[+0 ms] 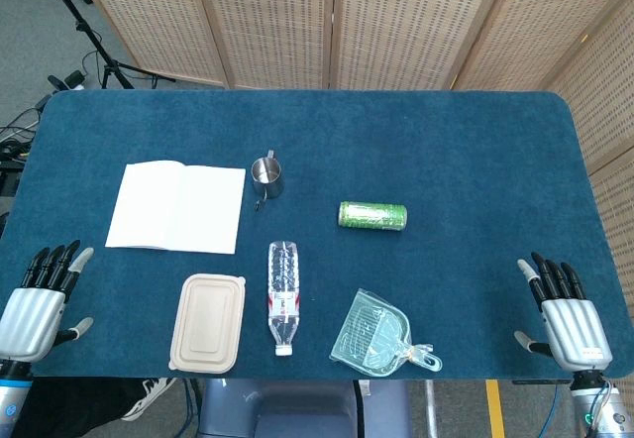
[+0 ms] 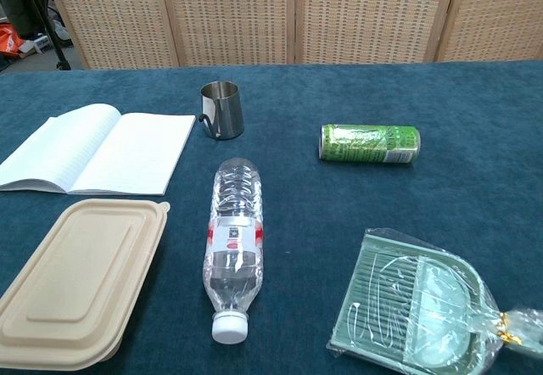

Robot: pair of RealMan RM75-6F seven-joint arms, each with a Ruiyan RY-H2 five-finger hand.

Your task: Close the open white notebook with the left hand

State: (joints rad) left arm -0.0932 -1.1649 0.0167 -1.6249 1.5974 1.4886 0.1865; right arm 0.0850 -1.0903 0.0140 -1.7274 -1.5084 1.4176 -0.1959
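The white notebook [image 1: 176,206] [image 2: 95,149] lies open and flat on the blue table, left of centre. My left hand [image 1: 40,301] hovers at the front left corner of the table, fingers spread, holding nothing, well in front of and to the left of the notebook. At the front right corner my right hand [image 1: 567,314] hovers with fingers apart and empty. Neither hand shows in the chest view.
A steel cup [image 1: 266,176] [image 2: 222,110] stands just right of the notebook. In front of the notebook lie a beige lidded box [image 1: 208,321] [image 2: 73,279] and a plastic bottle [image 1: 282,294] [image 2: 233,243]. A green can [image 1: 372,216] [image 2: 369,143] and a bagged green dustpan [image 1: 380,335] [image 2: 420,313] lie further right.
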